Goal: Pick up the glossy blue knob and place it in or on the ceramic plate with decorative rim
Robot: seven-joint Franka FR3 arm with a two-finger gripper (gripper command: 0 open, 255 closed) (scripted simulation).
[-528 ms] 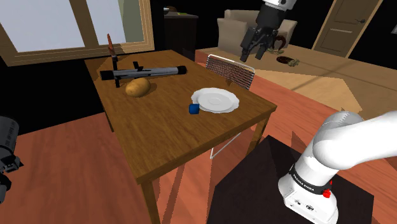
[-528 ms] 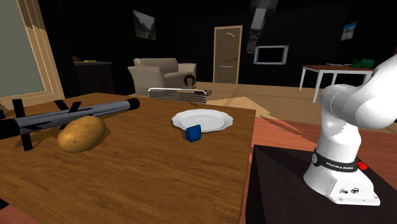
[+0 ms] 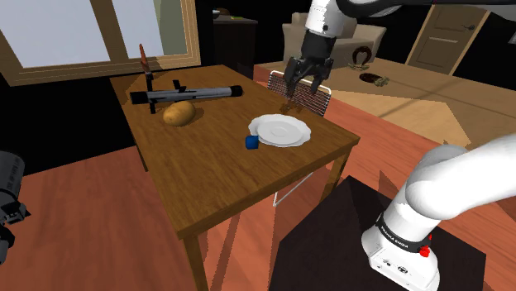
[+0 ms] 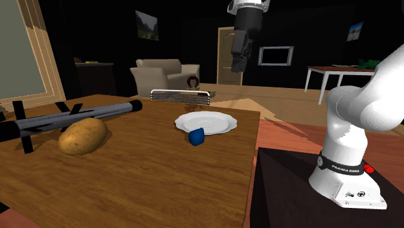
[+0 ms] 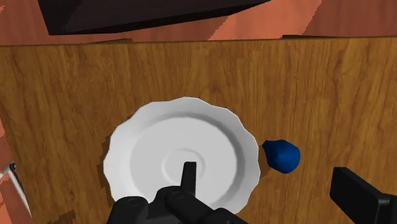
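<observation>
The all-black gripper (image 3: 306, 79) is hovering, jaws apart and empty, above the white scallop-rimmed plate (image 3: 281, 131), while the glossy blue knob (image 3: 251, 142) is sitting on the brown wooden surface (image 3: 215, 178) just beside its rim, pick and placement both pending.

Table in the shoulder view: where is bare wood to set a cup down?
The widest bare stretch of the table is its near end, below the potato and blue knob. A narrower gap lies between potato and white plate. The far end, with the long black tube, is crowded.
</observation>
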